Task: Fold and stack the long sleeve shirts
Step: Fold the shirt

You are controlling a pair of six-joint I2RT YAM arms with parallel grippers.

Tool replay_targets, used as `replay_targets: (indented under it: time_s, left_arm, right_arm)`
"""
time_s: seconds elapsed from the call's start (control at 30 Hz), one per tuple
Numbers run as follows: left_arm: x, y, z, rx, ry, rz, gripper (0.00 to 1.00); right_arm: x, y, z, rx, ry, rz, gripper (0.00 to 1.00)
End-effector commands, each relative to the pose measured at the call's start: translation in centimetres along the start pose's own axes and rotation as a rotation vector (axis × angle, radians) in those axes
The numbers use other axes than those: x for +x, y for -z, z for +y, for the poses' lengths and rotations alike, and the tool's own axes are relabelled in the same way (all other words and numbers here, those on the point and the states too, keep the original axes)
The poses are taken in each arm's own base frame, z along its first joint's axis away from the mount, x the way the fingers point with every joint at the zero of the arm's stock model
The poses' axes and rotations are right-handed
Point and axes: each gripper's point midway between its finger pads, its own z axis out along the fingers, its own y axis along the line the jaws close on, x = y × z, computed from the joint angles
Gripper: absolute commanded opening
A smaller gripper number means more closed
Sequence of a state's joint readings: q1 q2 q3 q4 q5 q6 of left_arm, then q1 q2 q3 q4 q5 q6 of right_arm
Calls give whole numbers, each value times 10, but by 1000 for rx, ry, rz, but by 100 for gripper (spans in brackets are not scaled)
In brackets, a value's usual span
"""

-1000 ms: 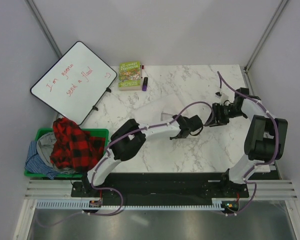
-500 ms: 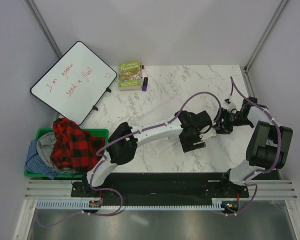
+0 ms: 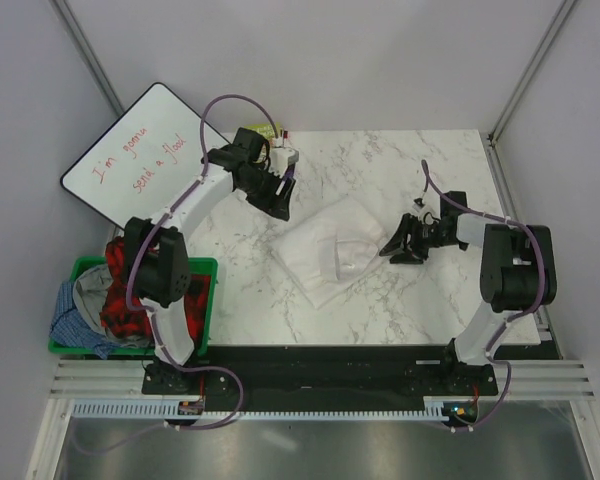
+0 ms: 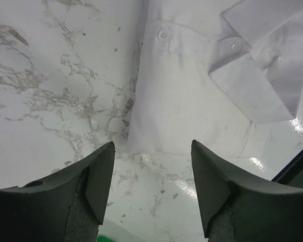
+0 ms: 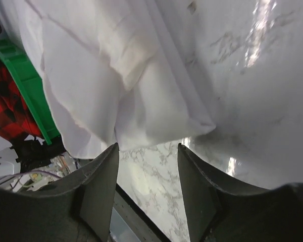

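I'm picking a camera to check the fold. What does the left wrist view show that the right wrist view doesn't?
Only the left wrist: the collar and two buttons of the white shirt. Only the right wrist: the red plaid cloth. Both: the shirt lying on the marble table, with the left gripper and the right gripper each open and empty.
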State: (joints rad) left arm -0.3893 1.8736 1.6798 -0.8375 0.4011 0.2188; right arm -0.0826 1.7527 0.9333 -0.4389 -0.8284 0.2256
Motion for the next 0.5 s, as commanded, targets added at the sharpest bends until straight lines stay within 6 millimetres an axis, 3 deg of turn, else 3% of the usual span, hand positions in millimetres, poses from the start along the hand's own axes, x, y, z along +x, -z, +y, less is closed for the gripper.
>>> replay_targets:
  time_s: [0.0, 0.13, 0.27, 0.3, 0.33, 0.37, 0.4, 0.43, 0.47]
  left_arm:
    - [15, -29, 0, 111, -35, 26, 68]
    - [35, -49, 4, 136, -39, 67, 65]
    - [60, -64, -14, 218, -18, 108, 58]
    - [66, -69, -26, 238, -27, 124, 56]
    - [80, -75, -38, 261, -16, 156, 55]
    - [84, -76, -51, 288, -23, 158, 54]
    - [85, -84, -77, 321, -71, 153, 53]
    - [101, -90, -94, 344, -54, 189, 52]
    - [105, -93, -112, 368, -77, 195, 52]
  right_arm:
    - [-45, -20, -4, 25, -33, -94, 55]
    - [-75, -28, -17, 92, 1, -148, 33]
    - [-114, -44, -16, 130, 140, -170, 18]
    - [-137, -42, -1, 121, 199, -201, 17]
    - [-145, -43, 1, 115, 216, -199, 19]
    - [-140, -65, 9, 104, 278, -147, 22]
    - [-161, -64, 30, 88, 340, -174, 25]
    - [-163, -68, 37, 78, 360, -159, 35]
    - [-166, -75, 43, 65, 378, -152, 41]
